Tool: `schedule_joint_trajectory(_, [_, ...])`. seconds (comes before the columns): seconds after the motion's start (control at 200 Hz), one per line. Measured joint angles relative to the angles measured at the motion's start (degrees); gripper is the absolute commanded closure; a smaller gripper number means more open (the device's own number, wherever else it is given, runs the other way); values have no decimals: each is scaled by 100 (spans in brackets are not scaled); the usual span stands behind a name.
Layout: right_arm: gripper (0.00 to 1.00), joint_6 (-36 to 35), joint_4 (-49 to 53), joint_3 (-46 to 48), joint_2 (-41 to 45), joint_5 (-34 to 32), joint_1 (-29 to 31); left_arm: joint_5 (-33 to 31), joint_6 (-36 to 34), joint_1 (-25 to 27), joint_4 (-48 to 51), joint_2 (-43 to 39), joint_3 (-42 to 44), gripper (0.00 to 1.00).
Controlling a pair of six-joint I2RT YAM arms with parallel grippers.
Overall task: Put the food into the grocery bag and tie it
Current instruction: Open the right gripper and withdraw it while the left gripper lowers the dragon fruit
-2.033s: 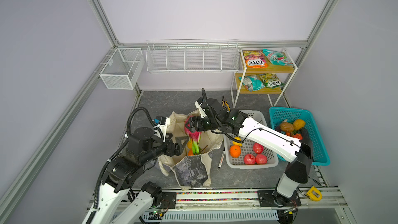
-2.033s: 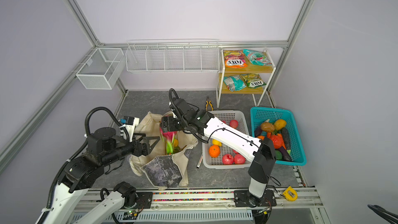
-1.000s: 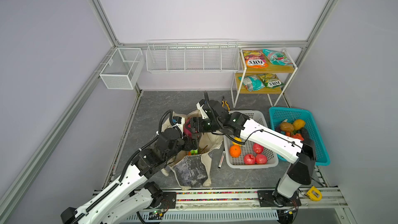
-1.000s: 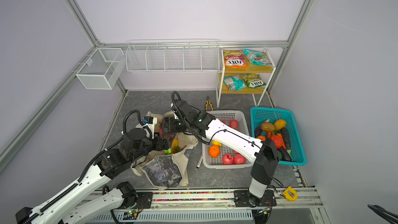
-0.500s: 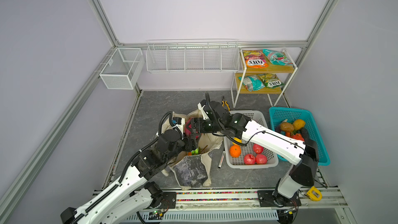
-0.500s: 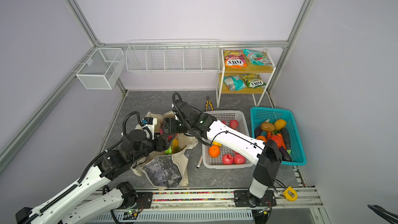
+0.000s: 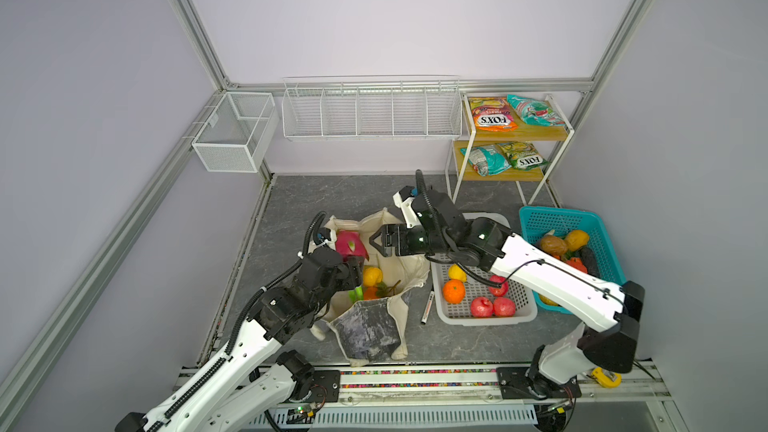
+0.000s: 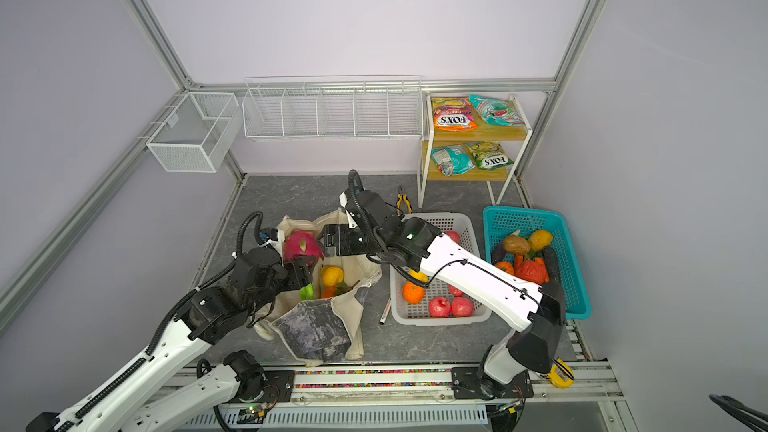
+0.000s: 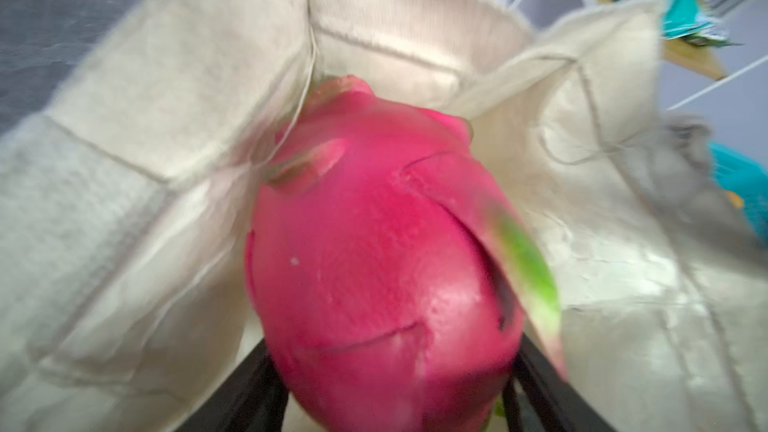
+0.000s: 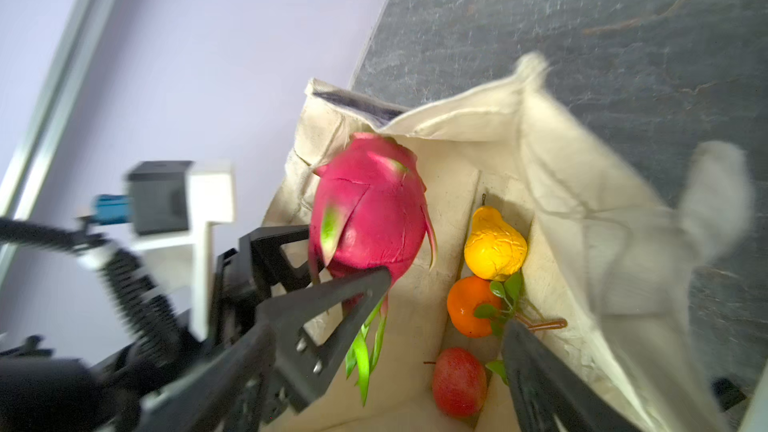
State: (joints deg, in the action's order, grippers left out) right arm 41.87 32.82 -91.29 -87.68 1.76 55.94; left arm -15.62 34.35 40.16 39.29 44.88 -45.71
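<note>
The dragon fruit [image 7: 348,245] seemingly crowds the bag [image 7: 413,272]'s open mouth.

The two are built alike: the left arm [image 7: 253,347] and the right arm [image 7: 552,284] have glossy white shells between chunky black joints. Ribbed black cable [image 7: 420,191] loops off each wrist. A thin black wire [image 7: 521,265] trails along the right arm's shell, near small green lights [image 7: 482,236]. The right gripper [image 7: 374,242] has flat black jaws with triangular cut-outs and silver screws.

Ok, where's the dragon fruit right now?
In both top views the dragon fruit is left of centre, at the far-left corner of the cream tote, between the fingers of the left gripper, just beyond the yellow fruit.
</note>
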Motion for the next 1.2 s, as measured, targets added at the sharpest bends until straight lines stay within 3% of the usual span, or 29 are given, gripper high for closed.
schedule_joint_trajectory(0.23, [12, -35, 94, -20, 269, 4, -127, 57, -28, -79, 260, 107, 7, 71])
schedule_joint_trajectory(0.435, [12, -35, 197, 7, 260, 2, -127, 332, -179, -76, 577, 492, -210, 46])
schedule_joint_trajectory(0.71, [12, -37, 225, 13, 258, -22, -127, 413, -337, 52, 831, 868, -636, 24])
schedule_joint_trajectory(0.8, [12, -55, 251, 13, 258, -50, -127, 407, -380, 74, 942, 929, -691, 0])
schedule_joint_trajectory(1.2, [12, -160, 380, 35, 284, -199, -153, 365, -433, 85, 1495, 546, -2083, 1])
